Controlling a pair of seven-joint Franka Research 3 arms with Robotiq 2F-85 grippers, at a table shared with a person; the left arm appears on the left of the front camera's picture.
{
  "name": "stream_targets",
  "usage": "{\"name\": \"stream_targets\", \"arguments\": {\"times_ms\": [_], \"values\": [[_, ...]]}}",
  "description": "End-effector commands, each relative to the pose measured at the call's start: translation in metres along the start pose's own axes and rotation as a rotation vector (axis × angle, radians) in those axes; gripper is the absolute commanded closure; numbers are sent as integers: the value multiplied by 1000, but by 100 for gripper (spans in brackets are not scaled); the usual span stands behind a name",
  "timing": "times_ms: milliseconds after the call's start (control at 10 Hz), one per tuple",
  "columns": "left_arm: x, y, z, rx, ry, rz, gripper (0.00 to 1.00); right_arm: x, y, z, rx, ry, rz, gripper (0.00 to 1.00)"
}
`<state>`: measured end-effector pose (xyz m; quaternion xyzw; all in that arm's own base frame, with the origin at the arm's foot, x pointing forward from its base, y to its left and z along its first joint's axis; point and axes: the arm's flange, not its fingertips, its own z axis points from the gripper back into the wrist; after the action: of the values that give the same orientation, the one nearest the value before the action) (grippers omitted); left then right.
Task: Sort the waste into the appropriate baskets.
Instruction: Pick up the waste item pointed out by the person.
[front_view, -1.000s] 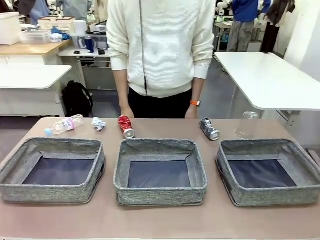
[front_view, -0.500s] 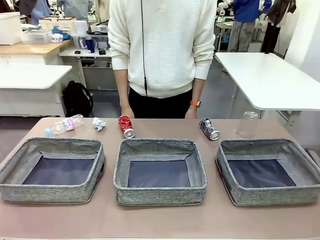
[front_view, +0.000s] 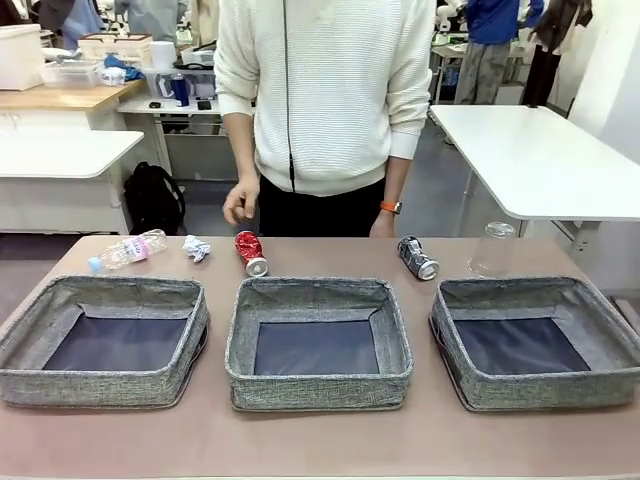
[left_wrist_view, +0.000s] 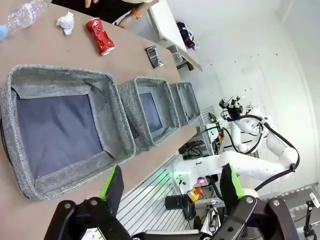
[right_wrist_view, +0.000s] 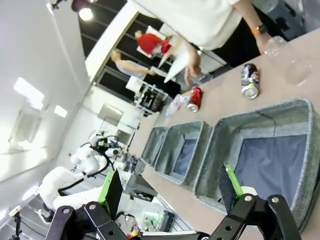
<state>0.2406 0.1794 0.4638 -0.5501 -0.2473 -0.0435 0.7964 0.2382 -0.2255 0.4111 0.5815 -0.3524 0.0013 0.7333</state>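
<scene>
Grey woven fabric forms three low rectangular baskets with dark flat bottoms, set in a row on the near half of the table (front_view: 320, 440): the left basket (front_view: 100, 385), the middle basket (front_view: 318, 388) and the right basket (front_view: 540, 390), close together but not touching. The waste lies in a line behind them, along the far edge. The blue-capped bottle (front_view: 128, 250) lies on its side behind the left basket, with the paper wad (front_view: 197, 247) just beside it. The crushed red can (front_view: 250, 252) lies near the rear left corner of the middle basket. The crushed dark can (front_view: 417, 257) lies behind the gap between the middle and right baskets. The clear bottle (front_view: 493, 250) sits behind the right basket; its posture cannot be determined. The left gripper (left_wrist_view: 171, 182) and the right gripper (right_wrist_view: 169, 190) are both released, jaws spread wide with nothing between them, well back from the baskets. The table surface is matt brown. A person in a white sweater stands at the far side, one hand (front_view: 240, 203) above the table edge near the red can. White tables and a black backpack (front_view: 153, 197) occupy the room behind.
</scene>
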Motion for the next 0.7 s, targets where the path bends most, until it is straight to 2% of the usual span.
{"name": "stream_targets", "arguments": {"times_ms": [0, 600], "values": [[1, -2, 2, -18, -9, -26, 0, 3, 3, 1, 7, -17, 32, 0], [1, -2, 2, -18, -9, -26, 0, 3, 3, 1, 7, -17, 32, 0]]}}
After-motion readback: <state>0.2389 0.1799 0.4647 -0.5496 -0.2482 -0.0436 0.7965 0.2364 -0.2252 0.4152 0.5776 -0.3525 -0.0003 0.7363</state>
